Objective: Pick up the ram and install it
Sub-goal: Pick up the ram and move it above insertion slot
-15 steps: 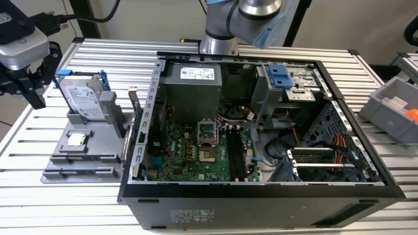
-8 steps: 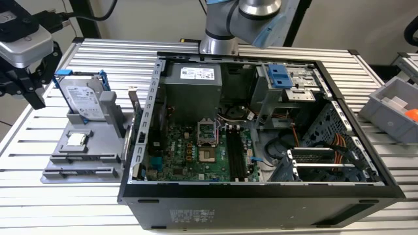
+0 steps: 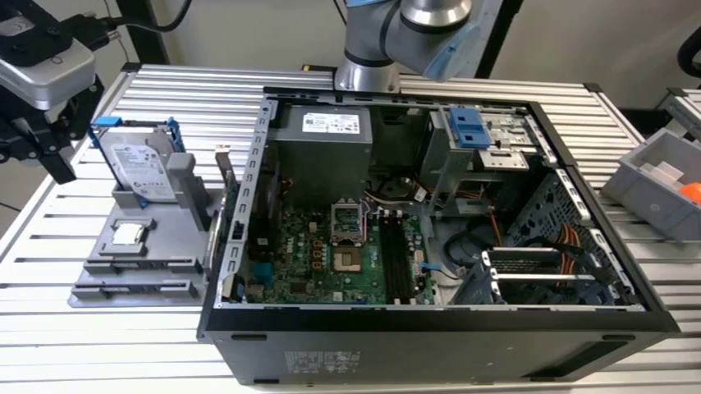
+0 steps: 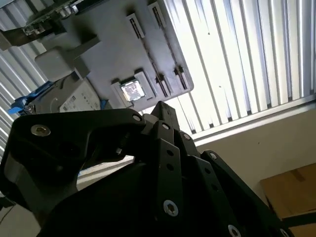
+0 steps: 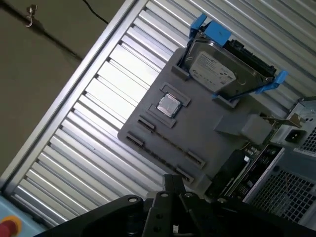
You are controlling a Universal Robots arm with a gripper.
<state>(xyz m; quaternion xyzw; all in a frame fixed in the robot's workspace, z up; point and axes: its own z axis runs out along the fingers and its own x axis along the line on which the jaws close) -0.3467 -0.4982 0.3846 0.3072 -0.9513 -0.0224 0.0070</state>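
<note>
My gripper (image 3: 38, 160) hangs above the table at the exterior view's far left, beyond the grey fixture (image 3: 104, 279), and is closed with nothing between its black fingers. The ram (image 3: 223, 179) is the thin dark sticks held in the two long, narrow holders at the front of the fixture. Inside the case lie the green motherboard (image 3: 318, 258) and its long black slots (image 3: 391, 258). In both wrist views the gripper's black linkage lies across the foreground, with the fixture (image 5: 197, 128) behind it.
A silver hard drive in a blue frame (image 3: 143, 164) stands at the back of the fixture, and a small square silver chip (image 3: 127, 235) sits in front of it. A grey bin (image 3: 657, 185) sits at the exterior view's right. The arm's base (image 3: 373, 49) rises behind the case.
</note>
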